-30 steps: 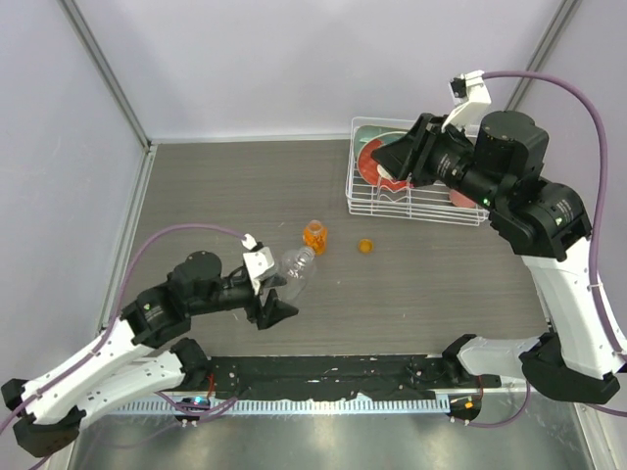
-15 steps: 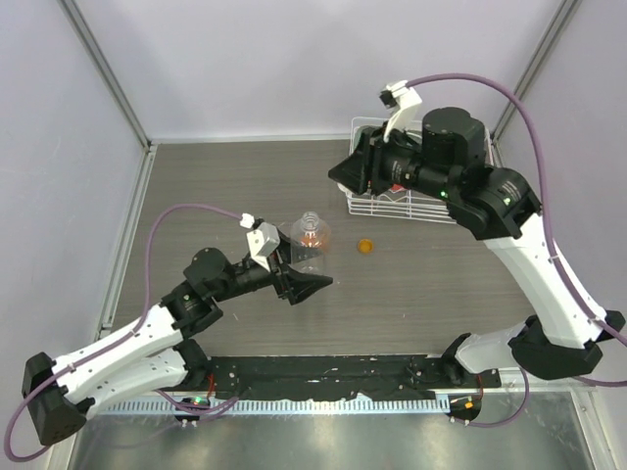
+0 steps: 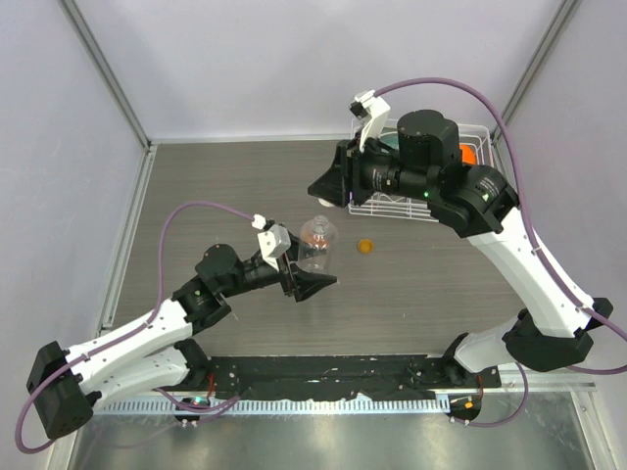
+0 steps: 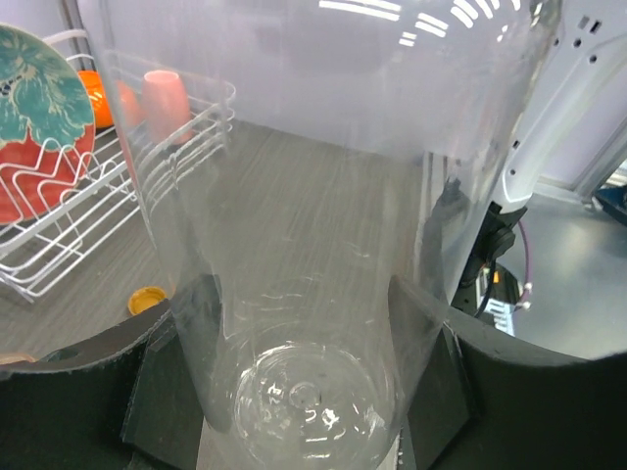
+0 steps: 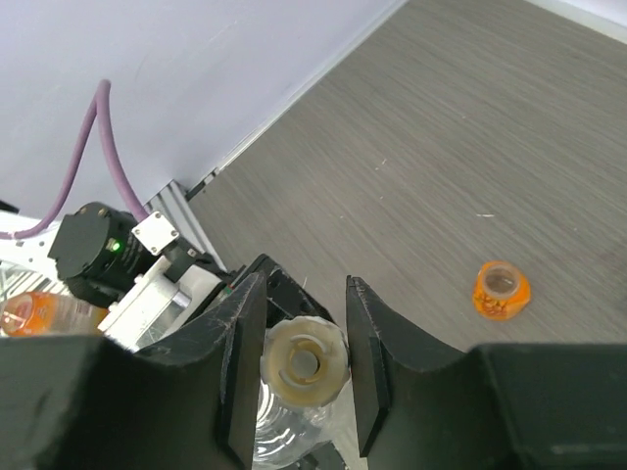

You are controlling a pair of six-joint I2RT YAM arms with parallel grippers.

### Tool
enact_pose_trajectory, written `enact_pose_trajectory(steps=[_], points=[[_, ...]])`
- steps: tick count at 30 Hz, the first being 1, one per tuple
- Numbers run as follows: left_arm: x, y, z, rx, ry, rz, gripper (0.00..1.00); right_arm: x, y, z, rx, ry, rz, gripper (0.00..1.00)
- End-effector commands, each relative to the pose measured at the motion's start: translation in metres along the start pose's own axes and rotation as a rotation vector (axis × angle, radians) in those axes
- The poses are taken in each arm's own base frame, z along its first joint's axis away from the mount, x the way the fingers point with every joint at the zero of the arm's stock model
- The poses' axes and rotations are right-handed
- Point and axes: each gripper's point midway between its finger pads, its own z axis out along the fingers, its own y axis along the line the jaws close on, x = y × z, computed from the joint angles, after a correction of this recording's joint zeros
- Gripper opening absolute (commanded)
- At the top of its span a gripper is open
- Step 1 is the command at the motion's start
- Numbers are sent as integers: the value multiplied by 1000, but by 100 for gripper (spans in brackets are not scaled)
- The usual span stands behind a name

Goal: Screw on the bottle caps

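Observation:
My left gripper [image 3: 313,272] is shut on the base of the clear bottle [image 3: 316,241], which points up and away from it; the bottle fills the left wrist view [image 4: 304,225]. My right gripper [image 3: 329,192] is shut on the cream-white cap [image 5: 305,362] and holds it just over the clear bottle's neck [image 5: 289,431]; I cannot tell whether they touch. The orange cap [image 3: 365,246] lies on the table to the right, also in the left wrist view. The orange bottle [image 3: 312,235] shows plainly in the right wrist view, but in the top view only as an orange patch through the clear bottle.
A white wire rack [image 3: 392,208] stands at the back right, partly under my right arm. The left wrist view shows it [image 4: 69,245] holding a red and teal plate [image 4: 34,108], a pink cup [image 4: 165,93] and an orange ball [image 4: 95,93].
My right arm has swung left from the rack to above the clear bottle. My left gripper has carried the bottle right and tipped it more upright.

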Motion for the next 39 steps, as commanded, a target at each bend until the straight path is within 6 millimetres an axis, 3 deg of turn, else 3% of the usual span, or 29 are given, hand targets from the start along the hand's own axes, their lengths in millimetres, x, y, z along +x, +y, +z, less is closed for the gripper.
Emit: enact_pose_trajectory(steps=[1,12,20,39], points=[[-9,-6,2,68,-51,145,1,3,25,-15,-97,16,-17,3],[-4,-1,1,67,-43,203,0,23,49,-29,-174,95,4,3],[-7,-1,-1,52,-57,182,0,30,50,-31,-158,97,-1,2],[-17,-2,-6,36,-85,144,0,35,46,-14,-125,74,-16,1]])
